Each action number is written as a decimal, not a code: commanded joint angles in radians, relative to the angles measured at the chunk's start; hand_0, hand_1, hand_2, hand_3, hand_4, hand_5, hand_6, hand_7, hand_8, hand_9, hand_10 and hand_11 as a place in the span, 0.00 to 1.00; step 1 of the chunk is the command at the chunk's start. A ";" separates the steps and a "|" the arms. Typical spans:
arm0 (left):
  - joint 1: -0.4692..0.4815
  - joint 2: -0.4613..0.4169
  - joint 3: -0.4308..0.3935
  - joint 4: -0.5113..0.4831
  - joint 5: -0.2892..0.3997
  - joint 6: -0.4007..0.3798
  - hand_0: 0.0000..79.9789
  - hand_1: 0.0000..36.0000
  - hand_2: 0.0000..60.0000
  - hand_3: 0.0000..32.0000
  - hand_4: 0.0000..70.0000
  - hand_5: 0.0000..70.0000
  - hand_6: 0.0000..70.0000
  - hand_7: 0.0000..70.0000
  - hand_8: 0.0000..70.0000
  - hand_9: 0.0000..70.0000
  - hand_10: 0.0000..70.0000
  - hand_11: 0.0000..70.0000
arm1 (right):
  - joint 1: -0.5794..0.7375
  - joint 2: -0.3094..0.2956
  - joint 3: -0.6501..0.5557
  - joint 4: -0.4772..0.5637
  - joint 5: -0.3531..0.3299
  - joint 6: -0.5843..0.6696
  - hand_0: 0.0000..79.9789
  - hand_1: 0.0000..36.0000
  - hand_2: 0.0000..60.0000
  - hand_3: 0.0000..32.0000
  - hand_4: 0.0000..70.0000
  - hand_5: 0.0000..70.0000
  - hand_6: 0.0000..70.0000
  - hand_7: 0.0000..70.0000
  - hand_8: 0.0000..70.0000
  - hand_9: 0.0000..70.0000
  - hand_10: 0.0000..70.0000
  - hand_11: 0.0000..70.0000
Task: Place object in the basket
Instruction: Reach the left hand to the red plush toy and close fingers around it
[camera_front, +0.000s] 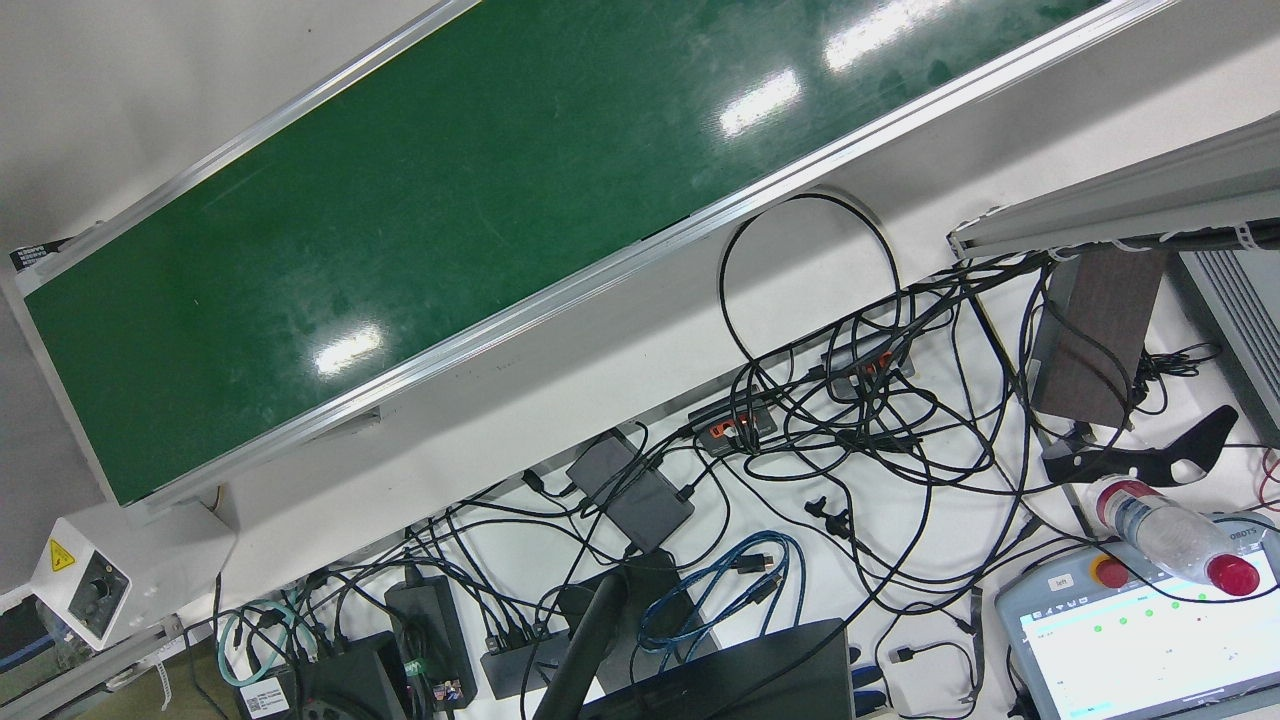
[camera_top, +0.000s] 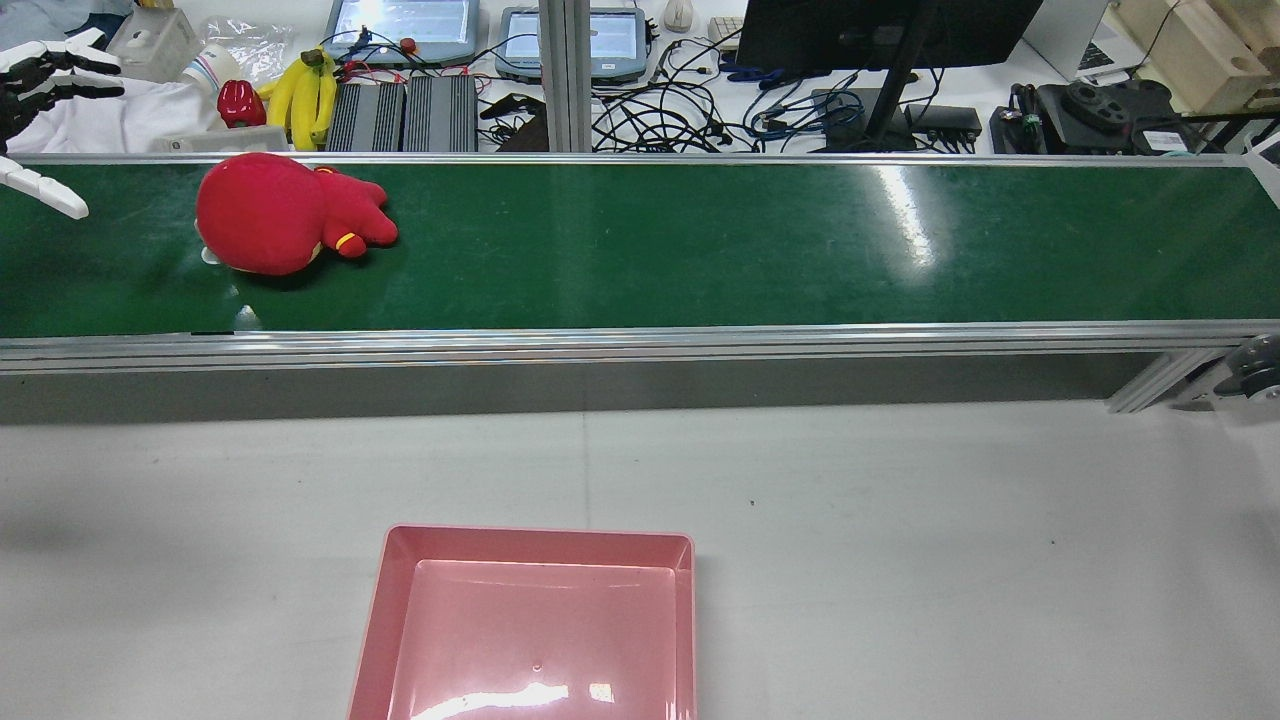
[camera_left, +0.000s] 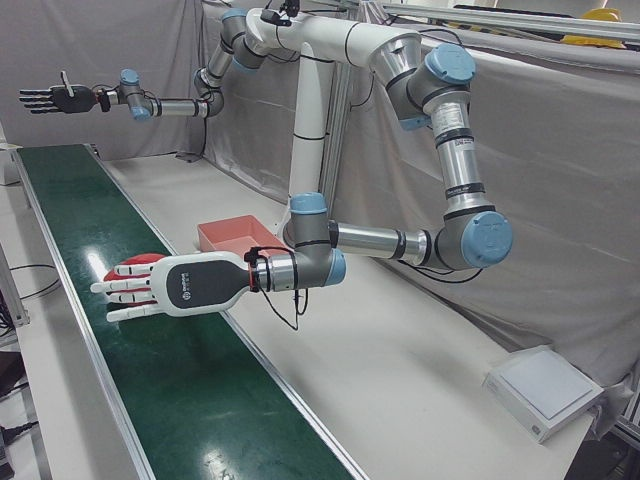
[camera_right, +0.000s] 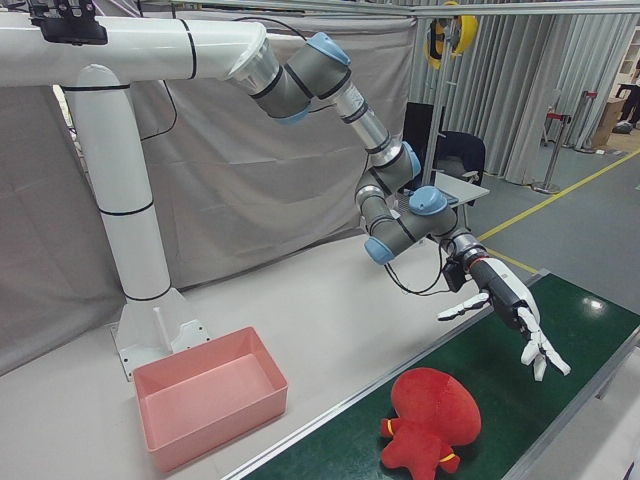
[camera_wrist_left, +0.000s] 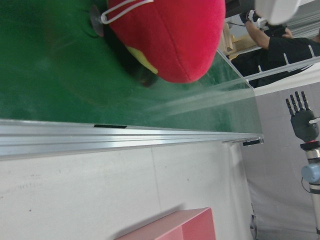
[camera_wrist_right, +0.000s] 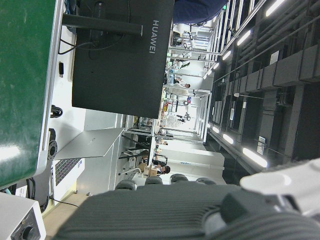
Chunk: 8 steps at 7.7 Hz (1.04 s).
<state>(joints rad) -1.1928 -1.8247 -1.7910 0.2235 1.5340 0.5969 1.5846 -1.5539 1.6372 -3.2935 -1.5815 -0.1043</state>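
A red plush toy with yellow trim lies on the green belt; the basket is pink

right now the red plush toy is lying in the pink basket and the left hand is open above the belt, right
Not quite. The red plush toy lies on the green belt, not in the pink basket, which is empty, as the rear view shows. The left hand is indeed open above the belt.

Plush toy on the conveyor belt, basket on the table beside it
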 joint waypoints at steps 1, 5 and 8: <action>0.047 -0.031 0.002 0.056 0.000 0.070 0.79 0.35 0.00 0.00 0.18 0.40 0.09 0.06 0.19 0.29 0.00 0.00 | 0.000 0.000 0.000 0.000 0.000 0.000 0.00 0.00 0.00 0.00 0.00 0.00 0.00 0.00 0.00 0.00 0.00 0.00; 0.094 -0.033 0.010 0.059 -0.003 0.106 0.77 0.35 0.00 0.00 0.19 0.41 0.09 0.06 0.19 0.29 0.00 0.00 | 0.000 0.000 0.000 0.000 0.000 0.000 0.00 0.00 0.00 0.00 0.00 0.00 0.00 0.00 0.00 0.00 0.00 0.00; 0.101 -0.033 0.028 0.057 -0.017 0.106 0.75 0.36 0.00 0.00 0.19 0.41 0.09 0.06 0.20 0.30 0.00 0.00 | 0.000 0.000 0.001 0.000 0.000 0.000 0.00 0.00 0.00 0.00 0.00 0.00 0.00 0.00 0.00 0.00 0.00 0.00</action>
<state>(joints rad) -1.0981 -1.8566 -1.7790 0.2817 1.5224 0.7026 1.5846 -1.5539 1.6368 -3.2935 -1.5815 -0.1043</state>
